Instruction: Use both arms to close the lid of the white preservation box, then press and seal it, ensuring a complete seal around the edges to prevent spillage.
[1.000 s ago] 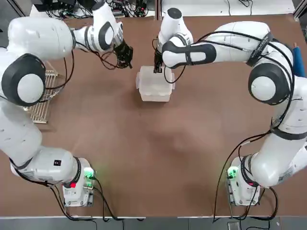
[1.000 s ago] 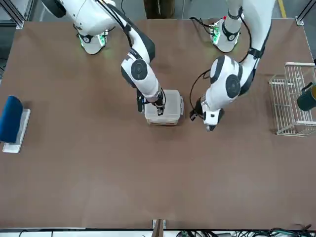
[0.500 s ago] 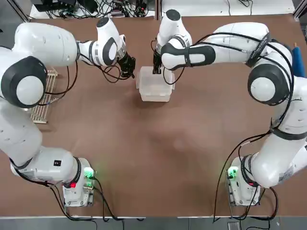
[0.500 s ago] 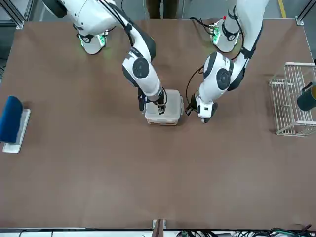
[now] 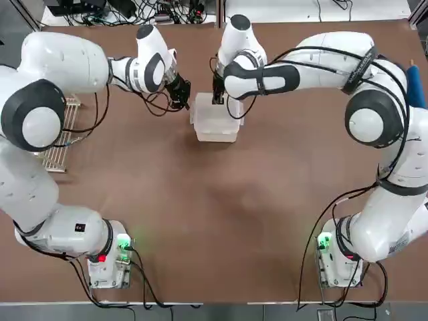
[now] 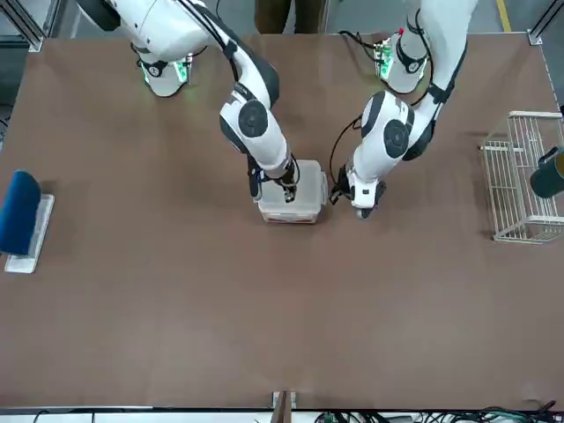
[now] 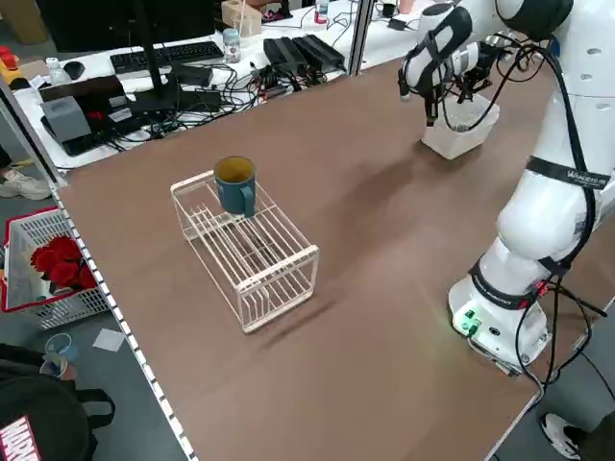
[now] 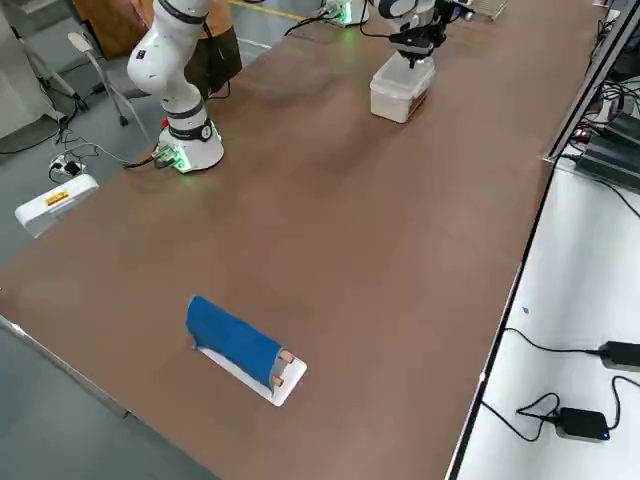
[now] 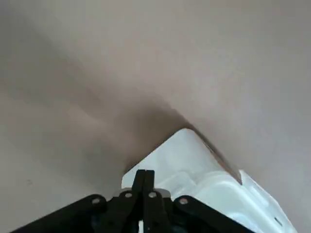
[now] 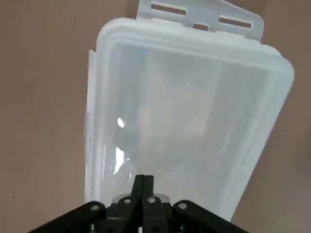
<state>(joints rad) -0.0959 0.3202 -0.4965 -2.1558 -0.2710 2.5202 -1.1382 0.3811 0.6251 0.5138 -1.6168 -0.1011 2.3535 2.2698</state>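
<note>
Far across brown table [image 5: 221, 221]: white preservation box [image 5: 215, 122], lid [image 10: 189, 111] down. Right gripper [image 5: 219, 98], fingers together, empty, tips on lid; left gripper [image 5: 182, 100] likewise closed, beside box. Wire rack [image 7: 252, 252] with teal mug [image 7: 235, 183], blue object [image 8: 232, 339] well apart.

Glossy white arms [image 5: 321, 57], black joint bands

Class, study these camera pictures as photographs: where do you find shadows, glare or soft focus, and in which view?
Left wrist view: a dark soft-edged shadow lies on the table beside the white preservation box, and the whole picture is soft. Right wrist view: small bright glints sit on the lid, whose translucent plastic blurs what is beneath. Top view: the arms' glossy shells catch the light; a faint shadow borders the box.
</note>
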